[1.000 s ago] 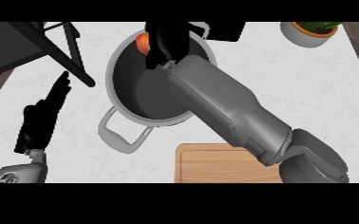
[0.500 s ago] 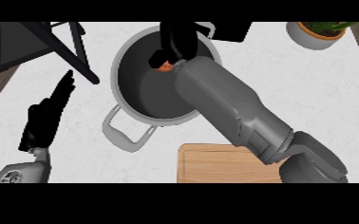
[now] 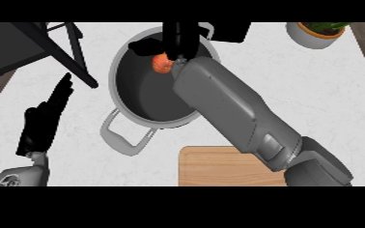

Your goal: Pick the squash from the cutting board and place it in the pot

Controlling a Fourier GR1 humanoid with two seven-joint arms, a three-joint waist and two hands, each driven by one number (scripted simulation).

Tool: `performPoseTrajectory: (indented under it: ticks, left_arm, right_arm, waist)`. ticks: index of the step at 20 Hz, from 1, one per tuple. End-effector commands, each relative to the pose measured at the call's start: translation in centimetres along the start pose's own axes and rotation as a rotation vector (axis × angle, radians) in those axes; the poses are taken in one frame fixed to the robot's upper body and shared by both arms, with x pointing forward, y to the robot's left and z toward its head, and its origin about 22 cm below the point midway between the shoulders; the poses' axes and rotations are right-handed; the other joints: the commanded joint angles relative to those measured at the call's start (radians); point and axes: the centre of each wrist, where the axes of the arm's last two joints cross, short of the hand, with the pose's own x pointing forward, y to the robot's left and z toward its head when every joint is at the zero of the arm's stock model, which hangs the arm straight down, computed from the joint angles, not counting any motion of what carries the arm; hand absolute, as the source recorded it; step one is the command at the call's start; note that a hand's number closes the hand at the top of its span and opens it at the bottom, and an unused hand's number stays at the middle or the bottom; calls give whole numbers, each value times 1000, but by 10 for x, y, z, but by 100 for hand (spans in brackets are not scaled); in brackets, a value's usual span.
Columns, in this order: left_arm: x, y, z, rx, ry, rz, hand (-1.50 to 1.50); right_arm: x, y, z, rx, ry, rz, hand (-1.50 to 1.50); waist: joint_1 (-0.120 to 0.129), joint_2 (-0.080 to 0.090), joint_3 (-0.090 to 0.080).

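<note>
The orange squash (image 3: pixel 162 64) shows inside the grey pot (image 3: pixel 115 84), near its far wall, just below the palm of my right hand (image 3: pixel 179 41). That hand hangs over the pot's far rim with its fingers stretched straight away from me, not curled round the squash. My right forearm crosses the pot's right half and hides it. The wooden cutting board (image 3: pixel 214 166) lies at the lower middle with nothing showing on it. My left hand (image 3: pixel 41 121) rests open at the left edge.
The pot's near handle (image 3: pixel 125 137) points toward the lower left. A dark framed object (image 3: pixel 50 43) stands at the upper left, close to the pot. A potted plant (image 3: pixel 317 33) sits at the upper right, and a dark block (image 3: pixel 230 30) lies behind the pot.
My right hand stayed over the pot and its fingers straightened. The squash went from beside the fingers at the rim to inside the pot below the palm. The left hand stayed still.
</note>
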Motion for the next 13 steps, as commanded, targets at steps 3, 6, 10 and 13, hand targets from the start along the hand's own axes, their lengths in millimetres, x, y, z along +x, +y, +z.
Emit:
performPoseTrajectory:
  ticks: [3,6,10,13]
  left_arm:
    - [-17,3,2,36,22,1,0]
    - [-12,25,11,41,38,-9,0]
    - [-30,18,19,66,64,6,0]
    - [-12,34,17,98,82,16,0]
  right_arm:
    - [-10,-5,7,58,34,-180,-150]
    - [-15,-3,12,90,58,-225,-150]
    - [-43,-5,45,116,41,-297,-150]
    - [-36,-24,45,113,34,-314,-150]
  waist:
    - [-51,-11,-1]
    - [-54,-17,0]
    - [-93,-26,0]
    - [-116,-34,0]
